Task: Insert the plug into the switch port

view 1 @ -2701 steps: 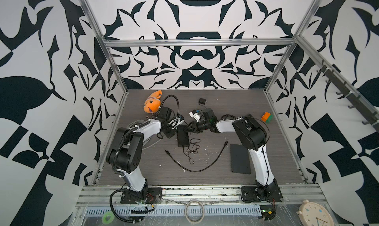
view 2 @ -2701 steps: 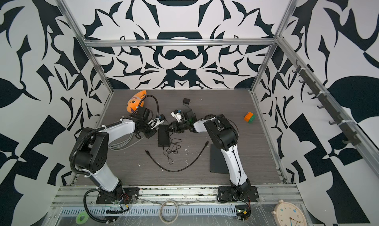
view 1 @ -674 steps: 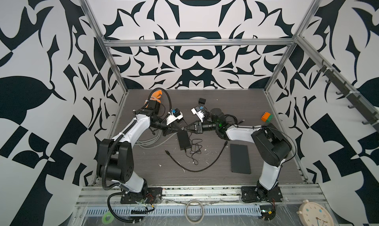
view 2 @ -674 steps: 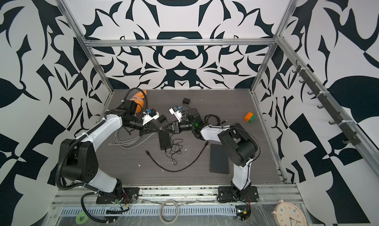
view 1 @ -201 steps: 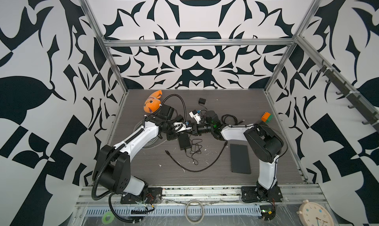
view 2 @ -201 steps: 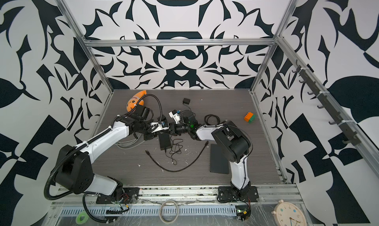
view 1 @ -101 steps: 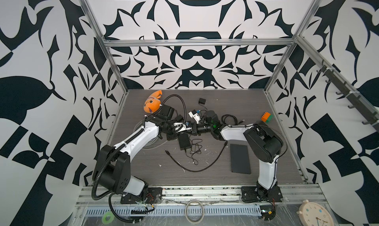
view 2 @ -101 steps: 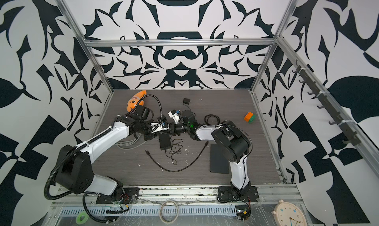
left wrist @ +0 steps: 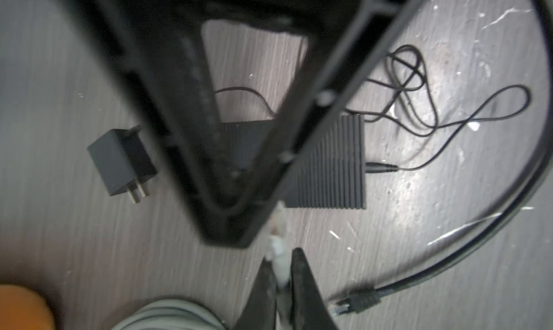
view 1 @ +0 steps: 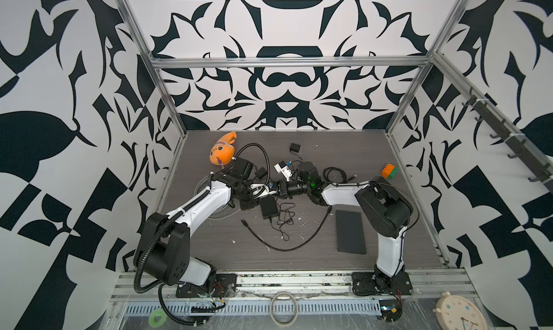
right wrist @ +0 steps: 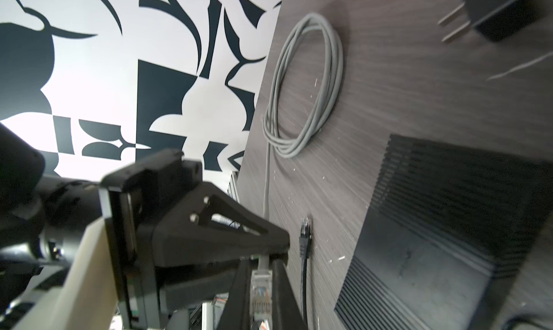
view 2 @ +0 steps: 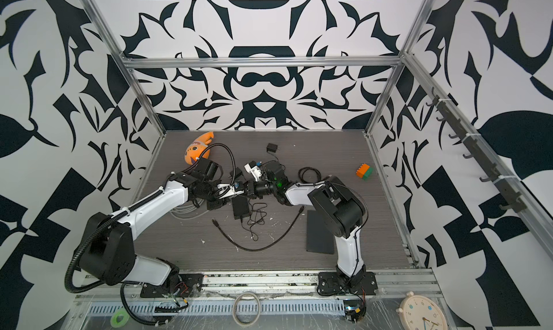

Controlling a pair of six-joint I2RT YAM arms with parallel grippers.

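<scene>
In both top views my two grippers meet tip to tip just above the far end of the black ribbed switch (view 1: pixel 268 207) (view 2: pixel 241 207). The right gripper (right wrist: pixel 262 262) (view 1: pixel 282 188) is shut on the clear plug (right wrist: pixel 261 286) of the grey cable. The left gripper (left wrist: pixel 281 256) (view 1: pixel 269 189) is shut on that grey cable (left wrist: pixel 279 268) right behind the plug. In the wrist views the switch (left wrist: pixel 335 164) (right wrist: pixel 449 238) lies flat on the floor beside the grippers. Its ports are hidden.
The grey cable's coil (right wrist: pixel 305 83) (view 1: pixel 206 194) lies left of the switch. A loose black cable with its own connector (left wrist: pixel 356 301) (view 1: pixel 244 222) curves in front. Power adapter (left wrist: pixel 121 161), orange plush (view 1: pixel 223 152), black slab (view 1: pixel 350 231), colour block (view 1: pixel 389 171) lie around.
Both arms stay almost where they were a second ago, tip to tip over the switch. The right jaws have closed onto the plug.
</scene>
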